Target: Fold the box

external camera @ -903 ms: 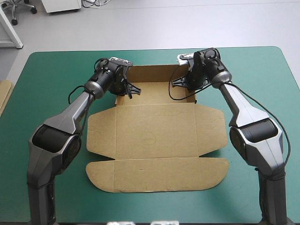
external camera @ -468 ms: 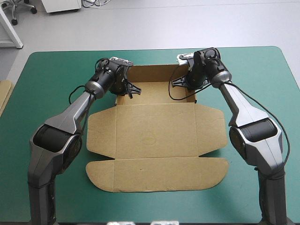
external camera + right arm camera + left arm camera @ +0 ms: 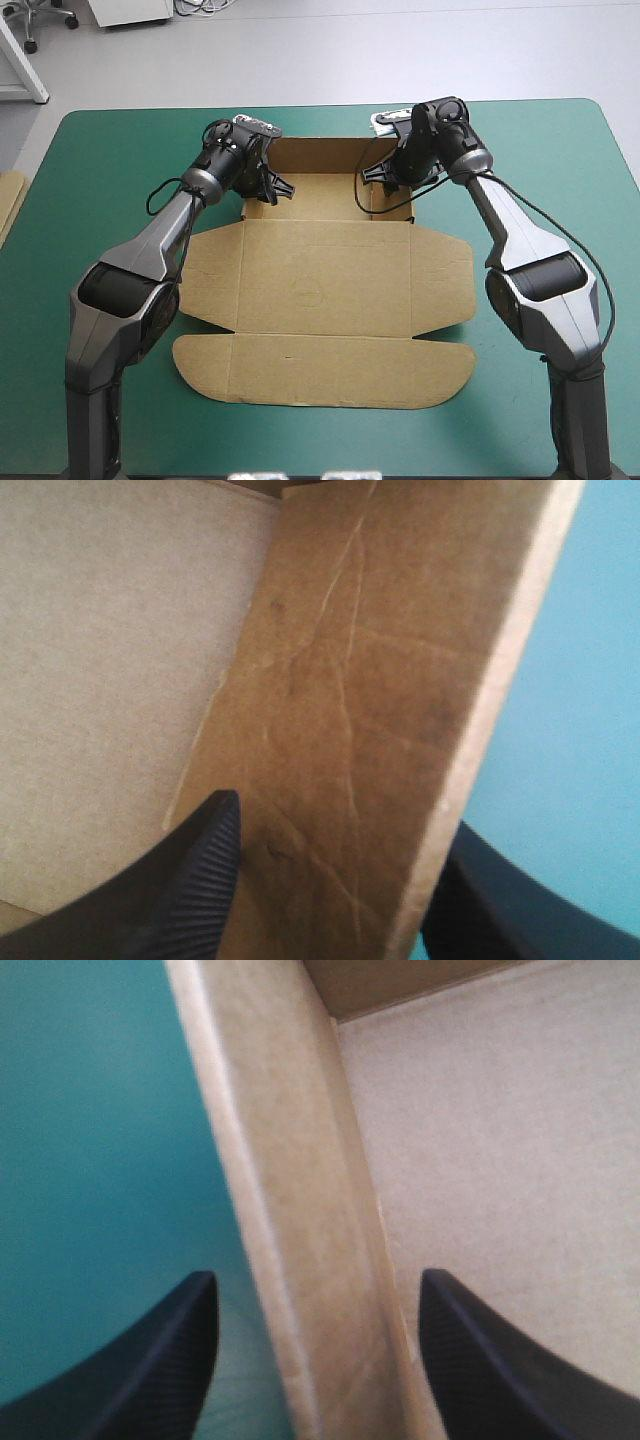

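The brown box (image 3: 320, 290) lies at the middle of the counter (image 3: 120, 160), on its teal-green cover, and most of it is spread flat: the wide main panel with a flap to left and right, and a long rounded lid panel toward the near edge. Only the far section has taken shape, with a far wall upright and a short side wall raised at each end. The left tool (image 3: 272, 190) is at the far left corner of that tray, its black fingers (image 3: 150, 1360) well apart and straddling the left side wall (image 3: 290, 1210) (cover outside one finger, the tray floor inside the other). The right tool (image 3: 378, 172) is at the far right corner, its fingers (image 3: 190, 880) likewise spread, with the right side wall (image 3: 370, 710) leaning between them; whether either finger touches the board I cannot tell. A spare edge of board (image 3: 10, 200) shows at the counter's left edge.
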`<control>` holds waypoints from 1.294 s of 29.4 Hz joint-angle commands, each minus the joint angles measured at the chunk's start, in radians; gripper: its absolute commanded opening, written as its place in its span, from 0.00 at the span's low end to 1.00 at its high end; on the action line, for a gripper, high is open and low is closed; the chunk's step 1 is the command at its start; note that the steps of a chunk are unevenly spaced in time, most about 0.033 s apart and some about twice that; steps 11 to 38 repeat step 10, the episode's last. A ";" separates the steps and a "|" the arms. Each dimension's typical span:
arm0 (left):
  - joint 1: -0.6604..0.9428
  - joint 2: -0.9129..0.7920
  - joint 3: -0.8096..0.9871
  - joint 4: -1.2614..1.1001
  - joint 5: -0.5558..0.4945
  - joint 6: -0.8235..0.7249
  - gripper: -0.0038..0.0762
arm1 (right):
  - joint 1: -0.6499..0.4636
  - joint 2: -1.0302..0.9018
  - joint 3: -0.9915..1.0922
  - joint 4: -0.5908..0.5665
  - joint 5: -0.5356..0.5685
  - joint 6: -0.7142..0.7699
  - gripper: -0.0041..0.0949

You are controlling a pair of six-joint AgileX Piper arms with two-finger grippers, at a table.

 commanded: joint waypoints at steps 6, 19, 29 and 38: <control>0.002 -0.100 -0.037 -0.037 -0.010 0.004 0.72 | 0.000 -0.120 -0.046 -0.018 0.004 -0.008 0.59; 0.002 -0.197 -0.037 -0.037 -0.051 0.013 0.72 | 0.000 -0.179 -0.073 -0.038 0.003 -0.006 0.59; 0.002 -0.197 -0.037 -0.037 -0.051 0.013 0.72 | 0.000 -0.179 -0.073 -0.038 0.003 -0.006 0.59; 0.002 -0.197 -0.037 -0.037 -0.051 0.013 0.72 | 0.000 -0.179 -0.073 -0.038 0.003 -0.006 0.59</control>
